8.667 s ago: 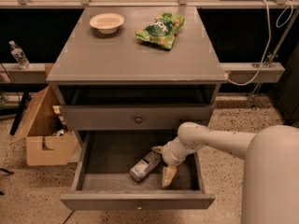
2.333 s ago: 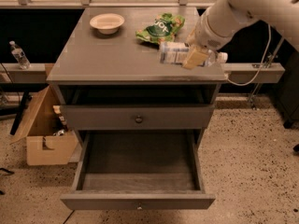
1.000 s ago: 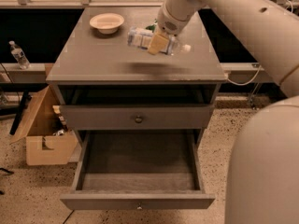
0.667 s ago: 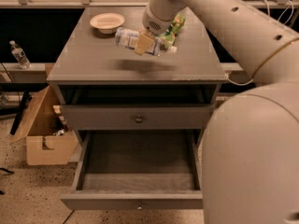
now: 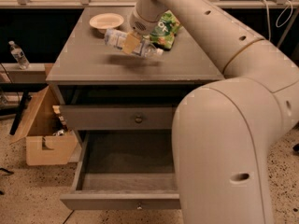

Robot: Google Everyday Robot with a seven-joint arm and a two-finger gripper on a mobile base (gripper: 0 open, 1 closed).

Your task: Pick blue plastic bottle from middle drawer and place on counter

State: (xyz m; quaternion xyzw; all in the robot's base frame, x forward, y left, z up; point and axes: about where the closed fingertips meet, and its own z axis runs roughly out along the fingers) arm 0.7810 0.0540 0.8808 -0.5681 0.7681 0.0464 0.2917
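Observation:
The blue plastic bottle (image 5: 114, 37) lies sideways in my gripper (image 5: 131, 44), which is shut on its middle. It hangs a little above the grey counter (image 5: 93, 65), left of centre, with its shadow on the top just below. My arm reaches in from the upper right and fills the right side of the view. The middle drawer (image 5: 126, 171) is pulled out wide below and shows only its plain grey inside; its right part is hidden behind my arm.
A pale bowl (image 5: 106, 21) and a green snack bag (image 5: 163, 29) sit at the back of the counter. A closed drawer (image 5: 138, 119) is above the open one. A cardboard box (image 5: 44, 139) stands left of the cabinet, and a slim water bottle (image 5: 18, 55) is on a ledge at the far left.
My gripper has carried the bottle out of the drawer, up over the counter, then leftwards across it from the right side to left of centre. The drawer is left open.

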